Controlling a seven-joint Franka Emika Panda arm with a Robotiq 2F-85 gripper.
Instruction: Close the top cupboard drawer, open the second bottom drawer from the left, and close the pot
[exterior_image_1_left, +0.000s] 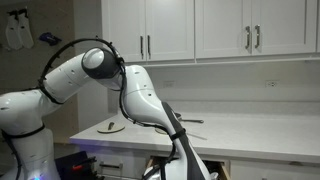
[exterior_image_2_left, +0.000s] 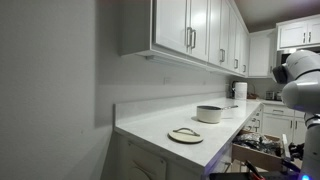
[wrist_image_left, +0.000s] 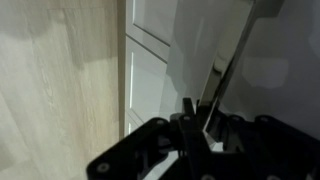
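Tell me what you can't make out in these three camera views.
Gripper: shut, but the wrist view is too dark to show whether it clamps the silver bar handle; only one exterior view shows the gripper.
Pot: in an exterior view the arm hides its body.
Open drawer: contents blurred and dark.
Lid: knob too small to see.

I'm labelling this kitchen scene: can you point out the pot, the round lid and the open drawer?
pot (exterior_image_2_left: 210, 114): an exterior view, its side wall.
round lid (exterior_image_2_left: 185, 135): an exterior view, the disc's top.
open drawer (exterior_image_2_left: 250, 156): an exterior view, its outer wall.
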